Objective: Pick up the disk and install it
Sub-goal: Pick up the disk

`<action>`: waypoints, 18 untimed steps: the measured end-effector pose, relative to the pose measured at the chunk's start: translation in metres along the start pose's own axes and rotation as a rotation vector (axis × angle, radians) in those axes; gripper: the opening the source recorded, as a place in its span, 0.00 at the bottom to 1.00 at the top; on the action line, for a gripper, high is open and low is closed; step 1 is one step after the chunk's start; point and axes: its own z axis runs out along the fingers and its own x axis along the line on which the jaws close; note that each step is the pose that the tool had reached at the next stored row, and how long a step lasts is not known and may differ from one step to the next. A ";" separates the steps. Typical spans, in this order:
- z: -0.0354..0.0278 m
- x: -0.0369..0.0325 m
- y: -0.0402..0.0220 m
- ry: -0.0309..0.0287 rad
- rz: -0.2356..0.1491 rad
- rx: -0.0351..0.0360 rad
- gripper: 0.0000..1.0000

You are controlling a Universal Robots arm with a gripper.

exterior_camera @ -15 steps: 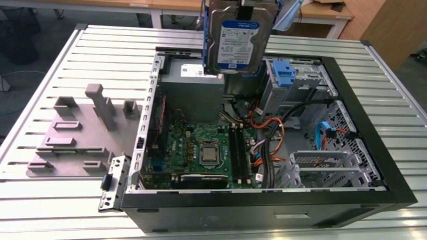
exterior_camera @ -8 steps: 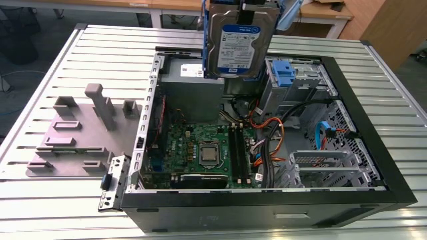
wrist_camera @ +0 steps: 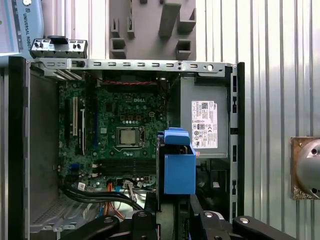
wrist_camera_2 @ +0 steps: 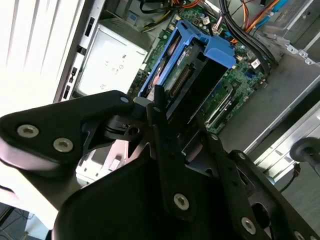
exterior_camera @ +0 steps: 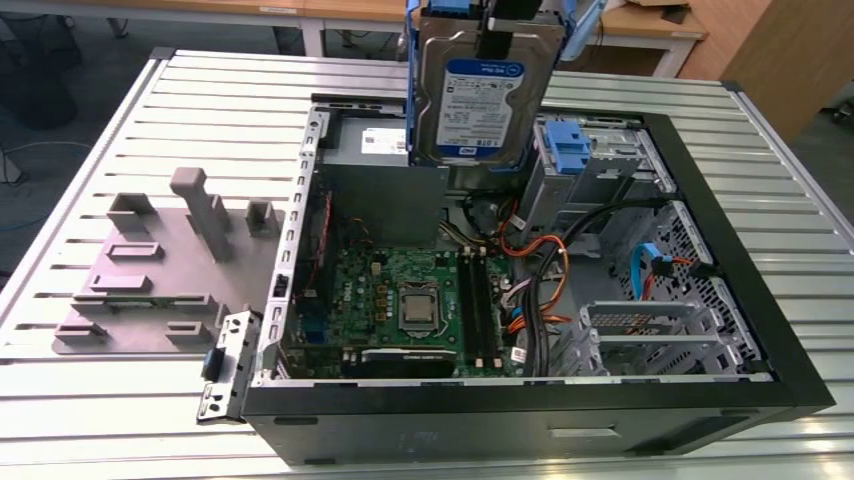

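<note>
**The disk** (exterior_camera: 478, 100) hangs upright, raised above the open computer case (exterior_camera: 747, 260). In the exterior view its blue-and-white label faces the camera and blue rails run down both sides.

**The gripper** (wrist_camera_2: 179, 107) holds the disk from above. In the second wrist view the black fingers (wrist_camera_2: 162, 135) are closed on it, one on either side.

**Below the disk:** in the first wrist view the disk's blue end lies over the line where the motherboard (wrist_camera: 125, 125) meets the grey power supply (wrist_camera: 205, 125).

**Inside the case:** a bare blue bracket (exterior_camera: 567, 150) sits in the drive bay, just to the exterior view's right of the disk. Orange and black cables (exterior_camera: 561, 265) run between the bay and the motherboard.

**Outside the case:** a grey fixture plate (exterior_camera: 147, 290) with upright blocks lies on the slatted metal table (exterior_camera: 200, 90), at the exterior view's left of the case.
</note>
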 end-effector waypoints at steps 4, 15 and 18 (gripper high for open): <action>-0.0005 0.0071 -0.0002 0.0000 0.000 0.0000 0.35; -0.0020 0.0259 -0.0007 0.0000 0.000 0.0000 0.35; -0.0023 0.0312 -0.0009 -0.0001 0.000 0.0001 0.35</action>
